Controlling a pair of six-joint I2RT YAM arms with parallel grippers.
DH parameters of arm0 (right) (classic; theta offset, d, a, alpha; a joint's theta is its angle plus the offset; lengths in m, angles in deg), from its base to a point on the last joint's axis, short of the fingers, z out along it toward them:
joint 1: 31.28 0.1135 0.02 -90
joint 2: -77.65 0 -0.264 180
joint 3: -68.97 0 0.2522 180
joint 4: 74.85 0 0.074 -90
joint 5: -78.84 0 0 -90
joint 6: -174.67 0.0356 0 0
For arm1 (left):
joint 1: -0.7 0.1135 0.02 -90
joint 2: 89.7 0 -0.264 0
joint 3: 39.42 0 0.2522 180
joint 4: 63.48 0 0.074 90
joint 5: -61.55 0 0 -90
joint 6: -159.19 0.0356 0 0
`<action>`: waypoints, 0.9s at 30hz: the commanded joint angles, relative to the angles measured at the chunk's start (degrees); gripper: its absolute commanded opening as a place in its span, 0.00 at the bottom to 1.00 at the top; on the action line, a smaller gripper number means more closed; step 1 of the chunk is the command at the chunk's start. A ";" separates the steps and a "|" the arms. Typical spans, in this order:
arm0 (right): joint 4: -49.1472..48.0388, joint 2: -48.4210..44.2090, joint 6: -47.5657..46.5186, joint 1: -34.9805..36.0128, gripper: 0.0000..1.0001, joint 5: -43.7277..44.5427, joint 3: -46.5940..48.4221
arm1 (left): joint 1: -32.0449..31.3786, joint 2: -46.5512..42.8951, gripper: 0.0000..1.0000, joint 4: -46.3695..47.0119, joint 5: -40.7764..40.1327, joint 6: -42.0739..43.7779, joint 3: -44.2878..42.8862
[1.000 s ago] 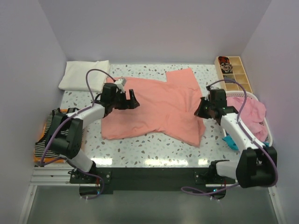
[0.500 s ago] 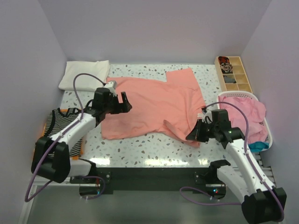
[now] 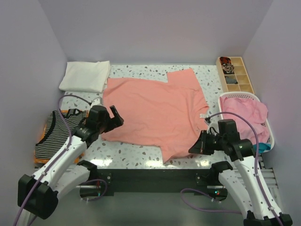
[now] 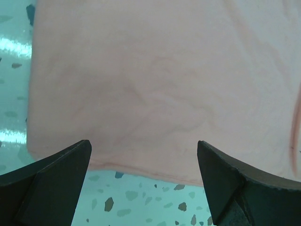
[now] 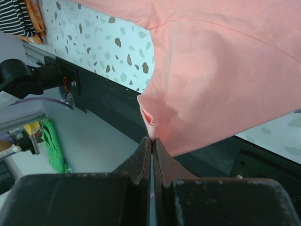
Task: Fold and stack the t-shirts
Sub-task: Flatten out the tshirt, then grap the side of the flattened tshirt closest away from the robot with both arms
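A salmon-pink t-shirt (image 3: 155,113) lies spread over the middle of the speckled table, its small white neck label on the right side. My left gripper (image 3: 117,117) hovers open at the shirt's left hem. In the left wrist view the hem of the t-shirt (image 4: 160,84) runs between the two wide-apart fingers (image 4: 47,183), which hold nothing. My right gripper (image 3: 193,148) is shut on a pinched corner of the t-shirt (image 5: 221,70) at the table's near edge, by the black rail. A striped t-shirt (image 3: 59,134) lies at the left.
A folded white t-shirt (image 3: 84,75) sits at the back left. A white basket (image 3: 263,101) on the right holds pink cloth (image 3: 244,113) and a bit of teal. A wooden compartment box (image 3: 237,75) stands at the back right. The black base rail (image 5: 108,103) runs along the near edge.
My right gripper has pulled the shirt's corner towards the near edge, flattening the shirt. The left arm has drawn back from over the shirt to its left hem, staying open.
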 commanded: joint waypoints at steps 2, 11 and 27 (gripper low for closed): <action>3.31 -1.19 -2.19 0.07 0.00 0.05 2.41 | -4.51 -4.73 1.00 -14.12 -11.60 -14.31 0.83; 4.63 -3.47 -3.51 0.86 0.00 0.14 1.53 | -10.23 -4.39 1.00 -22.40 -14.06 -23.01 3.46; 1.38 -1.90 -5.10 1.48 0.00 -0.30 2.50 | -13.31 -1.40 1.00 -17.83 -30.14 -35.23 7.77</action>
